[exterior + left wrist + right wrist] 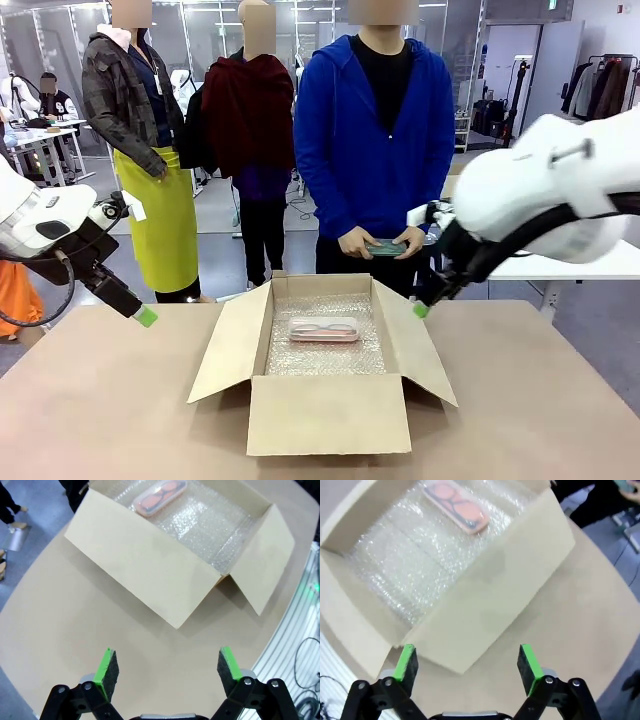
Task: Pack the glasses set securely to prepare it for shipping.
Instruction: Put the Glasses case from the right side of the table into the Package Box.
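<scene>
Front view: an open cardboard box (328,415) sits in the middle of the table (110,420), lined with bubble wrap (325,358); the pink case (322,329) lies flat on the lining toward the far wall, with glasses showing through its translucent lid; the mint green case (386,247) is not in the box, held in the person's hands (355,243) just beyond the far flap and well above the table; in the left wrist view the left gripper (167,666) hangs over bare table outside the box's left flap, its jaws spread wide with nothing between the pads; in the right wrist view the right gripper (467,662) moves by the right flap, likewise wide open and empty; by my reading one half of the set is packed and the other is about to be handed over, but the step in hand is drawing the right arm back from the box; the next move calls for one arm, probably the right since it is nearer the person, to reach past the far flap, close across the case's narrow width and lay it on the bubble wrap beside the pink one without knocking it; the flaps stand open and would need folding afterwards
</scene>
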You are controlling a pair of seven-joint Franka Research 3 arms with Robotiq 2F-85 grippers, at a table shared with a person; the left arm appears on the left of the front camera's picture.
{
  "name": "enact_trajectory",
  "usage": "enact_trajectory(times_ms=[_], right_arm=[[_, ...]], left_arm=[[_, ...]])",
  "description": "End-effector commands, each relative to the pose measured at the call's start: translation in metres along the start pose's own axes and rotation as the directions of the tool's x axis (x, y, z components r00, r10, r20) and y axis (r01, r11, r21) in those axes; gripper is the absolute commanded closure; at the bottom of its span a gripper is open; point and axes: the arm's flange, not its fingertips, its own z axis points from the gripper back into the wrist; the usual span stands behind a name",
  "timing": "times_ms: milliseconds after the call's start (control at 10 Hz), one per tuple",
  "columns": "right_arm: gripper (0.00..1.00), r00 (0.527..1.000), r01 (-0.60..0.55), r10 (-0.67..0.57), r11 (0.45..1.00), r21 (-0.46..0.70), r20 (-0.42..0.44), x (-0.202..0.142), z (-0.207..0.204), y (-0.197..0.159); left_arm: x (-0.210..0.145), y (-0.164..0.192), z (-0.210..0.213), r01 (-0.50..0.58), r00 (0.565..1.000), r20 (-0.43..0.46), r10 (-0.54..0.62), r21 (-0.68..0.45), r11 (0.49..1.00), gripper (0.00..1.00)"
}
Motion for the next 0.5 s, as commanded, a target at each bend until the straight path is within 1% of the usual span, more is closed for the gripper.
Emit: enact_trajectory(times_ms=[0,100,200,400], right_arm=[[0.0,0.998,0.008,-0.007,1.0,-0.018,0.065,-0.035,0.018,0.019],[0.0,0.997,0.028,-0.026,0.999,-0.026,0.074,-0.051,0.026,0.023],[0.0,0.994,0.083,-0.081,0.996,-0.034,0.066,-0.072,0.038,0.024],[0.0,0.983,0.16,-0.155,0.986,-0.046,0.103,-0.108,0.062,0.032]], left_arm=[[-0.001,0.001,0.001,0.003,1.0,0.009,-0.003,-0.011,1.0,0.0],[-0.001,0.001,0.001,0.003,1.0,0.009,-0.003,-0.011,1.0,0.0],[-0.001,0.001,0.001,0.003,1.0,0.009,-0.003,-0.011,1.0,0.0],[-0.001,0.001,0.001,0.003,1.0,0.009,-0.003,-0.011,1.0,0.0]])
